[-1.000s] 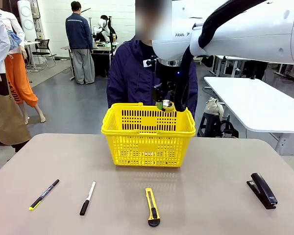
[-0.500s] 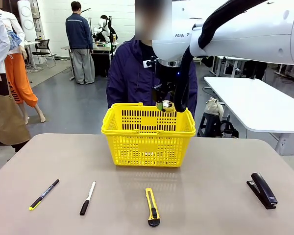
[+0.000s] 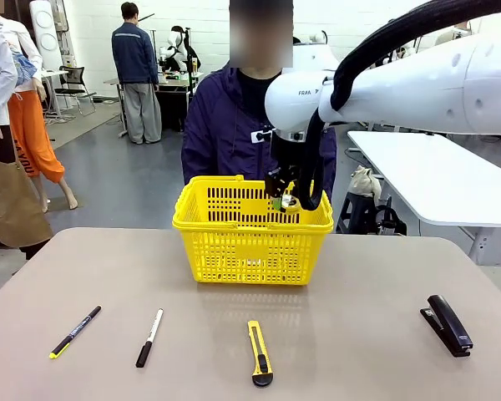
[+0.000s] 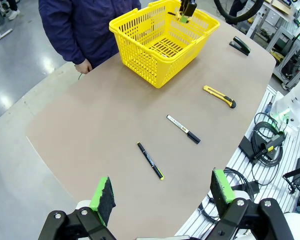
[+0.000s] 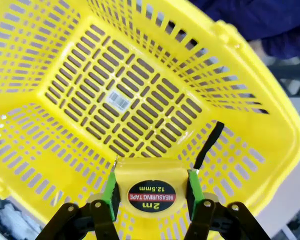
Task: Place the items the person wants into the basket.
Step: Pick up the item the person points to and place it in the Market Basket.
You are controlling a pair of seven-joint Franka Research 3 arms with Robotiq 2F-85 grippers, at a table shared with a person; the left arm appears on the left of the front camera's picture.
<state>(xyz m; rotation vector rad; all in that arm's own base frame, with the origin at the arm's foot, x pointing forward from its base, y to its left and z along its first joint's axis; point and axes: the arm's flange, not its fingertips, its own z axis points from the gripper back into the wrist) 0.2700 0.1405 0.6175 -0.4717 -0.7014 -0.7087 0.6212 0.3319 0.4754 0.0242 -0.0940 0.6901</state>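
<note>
My right gripper [image 3: 288, 200] is shut on the small yellow-and-black tape measure [image 5: 151, 180], its green pads [image 5: 110, 192] pressed to both sides. It hangs at rim height over the back right part of the yellow basket [image 3: 252, 242], whose slotted floor [image 5: 125, 100] lies bare below. The yellow utility knife [image 3: 260, 353] and the black marker with a yellow-green end [image 3: 75, 332] lie on the table's near side. The person [image 3: 234, 125] stands behind the basket. My left gripper [image 4: 163, 190] is open, high above the table's left end, holding nothing.
A white-and-black pen [image 3: 149, 337] lies between the marker and the knife. At the table's right side a black stapler [image 3: 447, 324] rests. The person's hand [image 4: 83, 66] is at the far table edge, beside the basket [image 4: 140, 47]. Cables lie coiled beyond the near edge [image 4: 262, 145].
My right arm has come down, lowering the tape measure from above the basket's rim to rim height. Everything on the table has stayed put.
</note>
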